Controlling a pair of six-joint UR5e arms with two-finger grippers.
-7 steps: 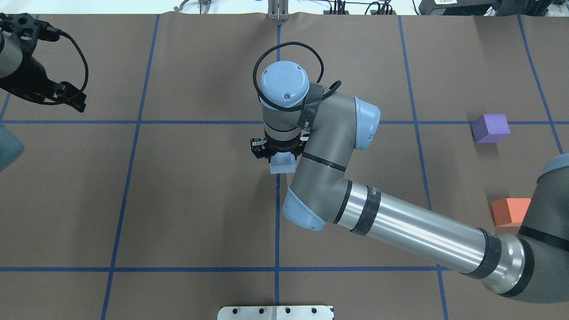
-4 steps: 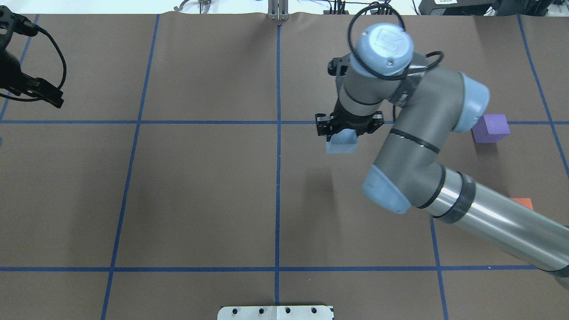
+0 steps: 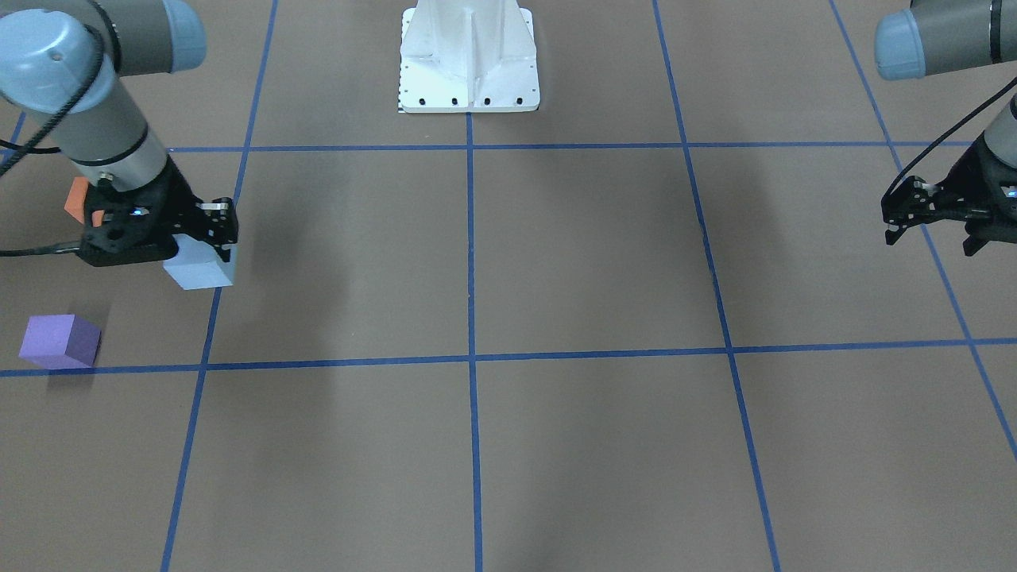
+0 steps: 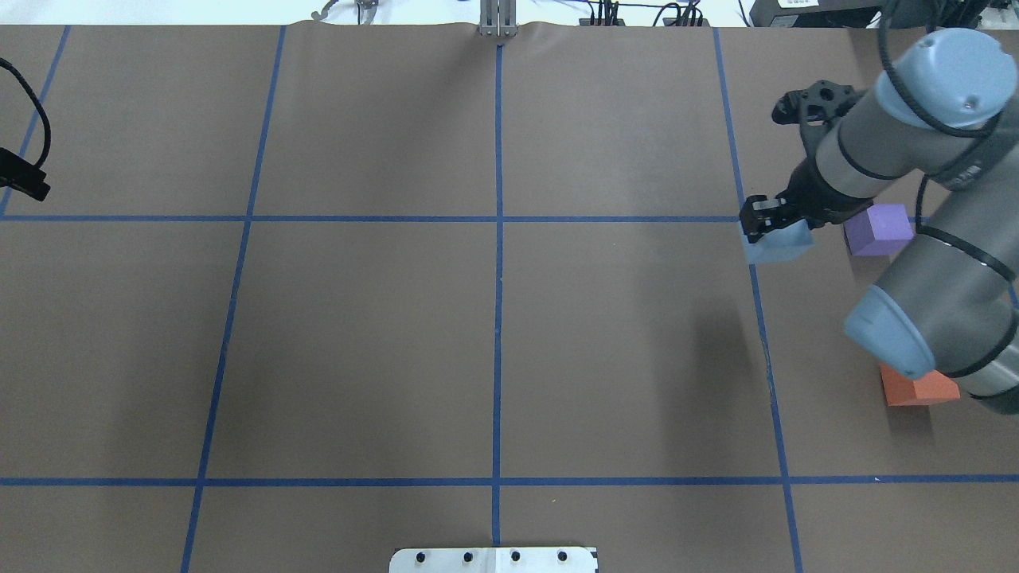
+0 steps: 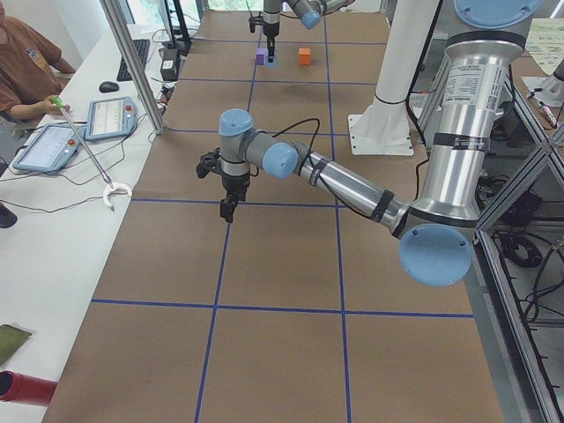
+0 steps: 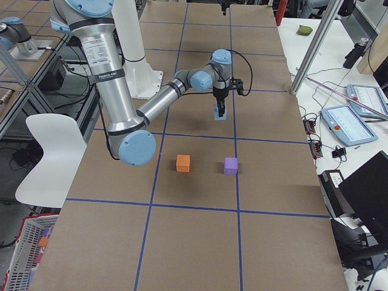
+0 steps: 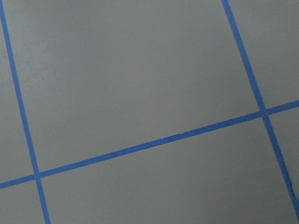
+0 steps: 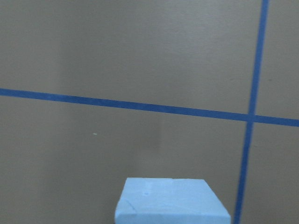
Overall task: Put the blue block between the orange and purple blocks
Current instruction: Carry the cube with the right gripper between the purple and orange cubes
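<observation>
Front-facing: right end effector point(image 3: 200, 242) clamped on blue block point(image 3: 199, 272), lifted off the surface point(image 3: 556, 262), over its half on the robot's right. Left end effector point(image 3: 931, 238) fingers spread, empty.
Overhead: blue block just beside purple block point(image 4: 878, 229); orange block point(image 4: 915, 390) well apart, toward the robot-side edge.

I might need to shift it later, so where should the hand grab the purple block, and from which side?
Take the purple block by two opposite side faces, coming straight down from above. It is a cube lying flat with nothing touching it, and the orange block stands well apart, so either pair of faces probably works.
</observation>
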